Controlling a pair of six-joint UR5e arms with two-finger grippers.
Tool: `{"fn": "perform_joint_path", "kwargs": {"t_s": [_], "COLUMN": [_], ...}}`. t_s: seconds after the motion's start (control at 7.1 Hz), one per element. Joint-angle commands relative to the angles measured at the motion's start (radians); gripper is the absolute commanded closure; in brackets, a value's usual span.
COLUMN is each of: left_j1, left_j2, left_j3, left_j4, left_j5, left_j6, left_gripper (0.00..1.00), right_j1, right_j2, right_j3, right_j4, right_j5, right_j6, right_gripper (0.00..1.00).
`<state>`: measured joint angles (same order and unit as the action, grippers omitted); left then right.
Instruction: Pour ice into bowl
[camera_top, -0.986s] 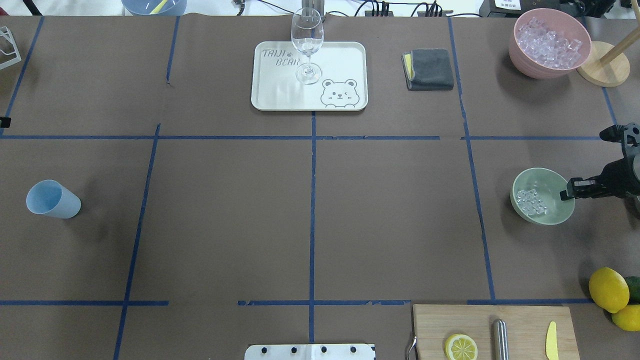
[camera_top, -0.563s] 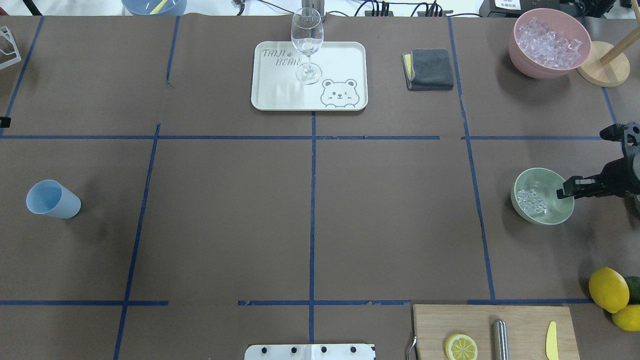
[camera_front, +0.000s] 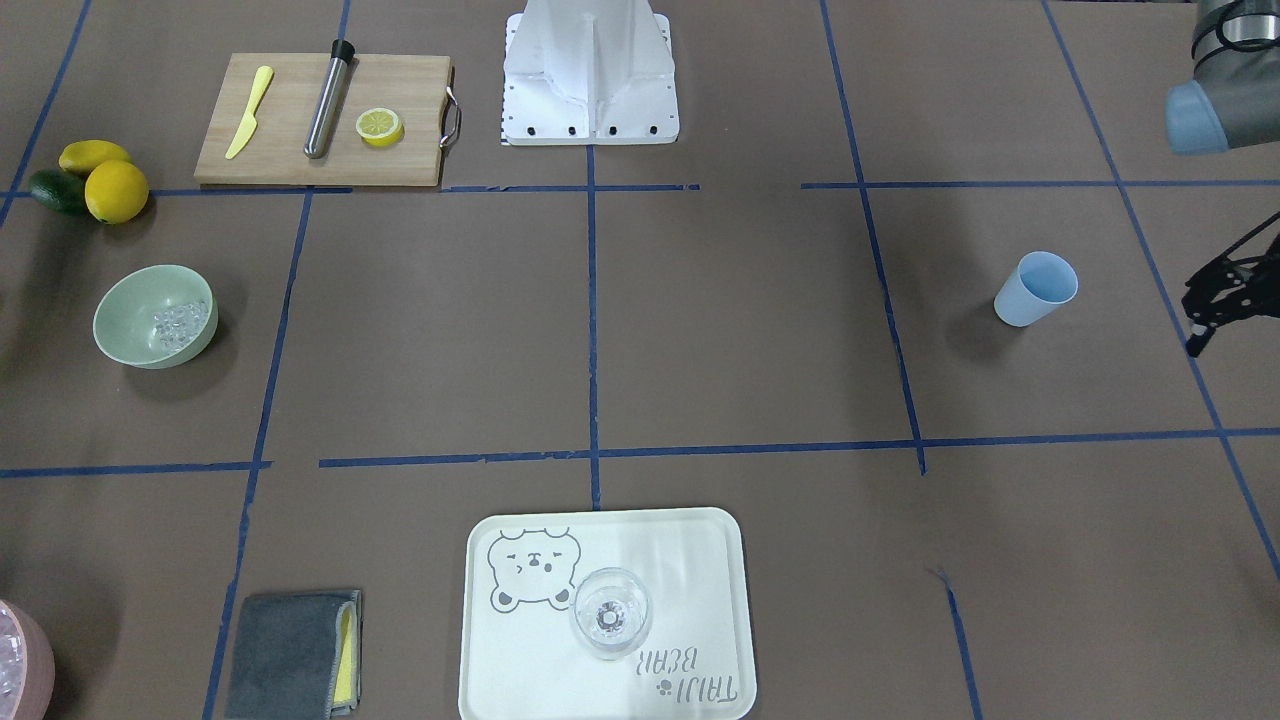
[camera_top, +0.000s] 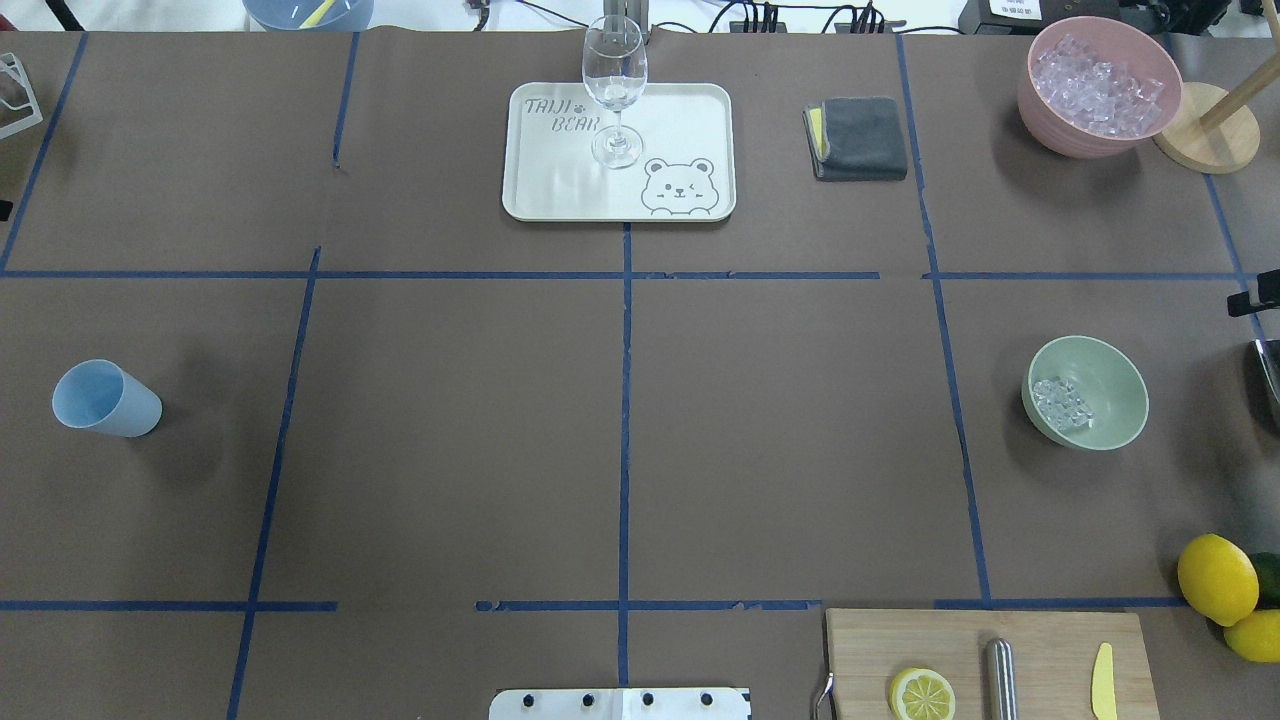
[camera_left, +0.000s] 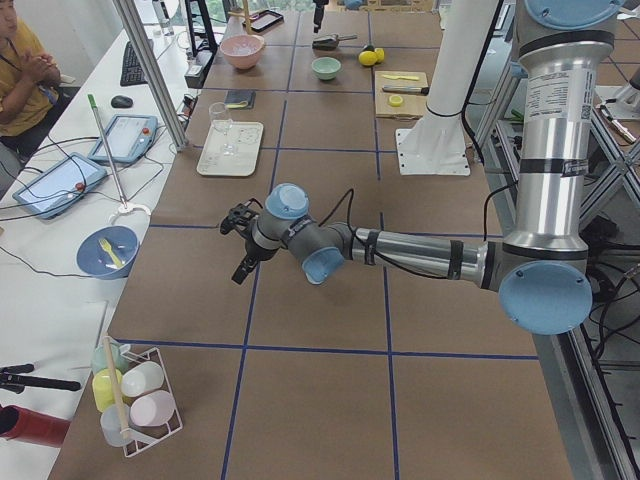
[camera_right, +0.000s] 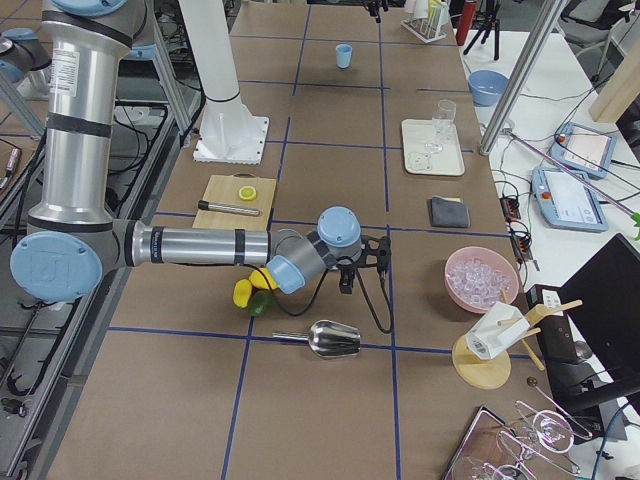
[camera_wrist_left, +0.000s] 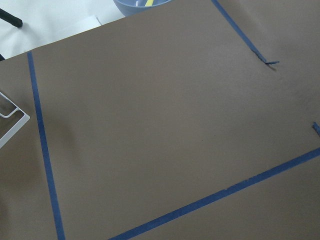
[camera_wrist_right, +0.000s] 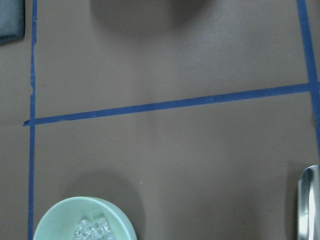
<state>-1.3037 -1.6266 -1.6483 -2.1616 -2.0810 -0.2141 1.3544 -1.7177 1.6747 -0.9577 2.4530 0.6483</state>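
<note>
Left arm and right arm: silver tubes, grey joints, pale blue round caps. Black cable loops at each wrist. White pedestal base.

Ice in bowl on table

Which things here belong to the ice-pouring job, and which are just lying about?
Job: green bowl, ice in it, pink bowl of ice, metal scoop.
Lying about: blue cup, wine glass, tray, grey cloth, lemons, cutting board.

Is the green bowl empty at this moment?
No, a small heap of clear ice lies inside the green bowl.
</note>
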Motion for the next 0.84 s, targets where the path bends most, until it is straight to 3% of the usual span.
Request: {"fn": "perform_joint_path", "kwargs": {"t_s": [0.0, 0.28, 0.42, 0.56, 0.7], "left_j1": [-0.155, -0.225, -0.247, -0.264, -0.263], "left_j2": [-0.120, -0.090, -0.066, -0.030, 0.049], "left_j3": [0.002, 0.013, 0.016, -0.002, -0.055], "left_j4": [0.336, 0.469, 0.544, 0.618, 0.570], "left_j5": [-0.061, -0.244, -0.278, -0.322, -0.320], "left_j6": [0.206, 0.314, 0.391, 0.401, 0.400], "left_gripper": [0.00, 0.00, 0.00, 0.00, 0.00], "right_j1": [0.144, 0.231, 0.265, 0.275, 0.275], "right_j2": [0.038, 0.102, 0.140, 0.156, 0.159], "right_j3": [0.003, -0.001, -0.003, 0.008, 0.005], "right_j4": [-0.250, -0.517, -0.618, -0.657, -0.659], "right_j5": [-0.008, -0.064, -0.081, -0.080, -0.083], "right_j6": [-0.357, -0.630, -0.694, -0.694, -0.688], "right_gripper": [0.00, 0.00, 0.00, 0.00, 0.00]}}
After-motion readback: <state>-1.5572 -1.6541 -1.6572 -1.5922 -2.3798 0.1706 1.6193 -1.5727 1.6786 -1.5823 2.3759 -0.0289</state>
